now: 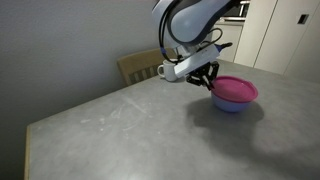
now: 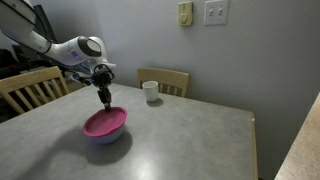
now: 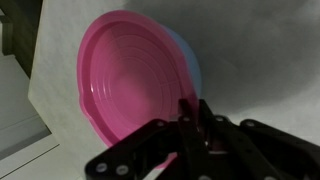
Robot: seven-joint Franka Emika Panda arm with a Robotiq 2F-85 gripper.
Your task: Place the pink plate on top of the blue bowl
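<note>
So here we've got the pink plate (image 2: 104,122) sitting on the blue bowl (image 2: 106,137), out on the grey table (image 2: 195,140), and in that exterior view the plate looks a bit tilted instead of lying flat. A band of the bowl peeks out from under it. The pincer (image 2: 105,103) comes down from above onto the plate's far rim, and in the wrist view we see the pincer (image 3: 195,108) with its fingers (image 3: 186,118) squeezed close together right at the plate's edge (image 3: 130,85), so we read it as pinching the rim. The bowl (image 3: 194,68) only shows there as a thin blue crescent on one side of the plate. In an exterior view the plate (image 1: 236,90) and bowl (image 1: 230,104) sit near the table's far end, with the pincer (image 1: 209,84) just beside them. There's a white mug (image 2: 151,91) further back on the table, well apart from the bowl, and a wooden chair (image 2: 168,78) behind it
</note>
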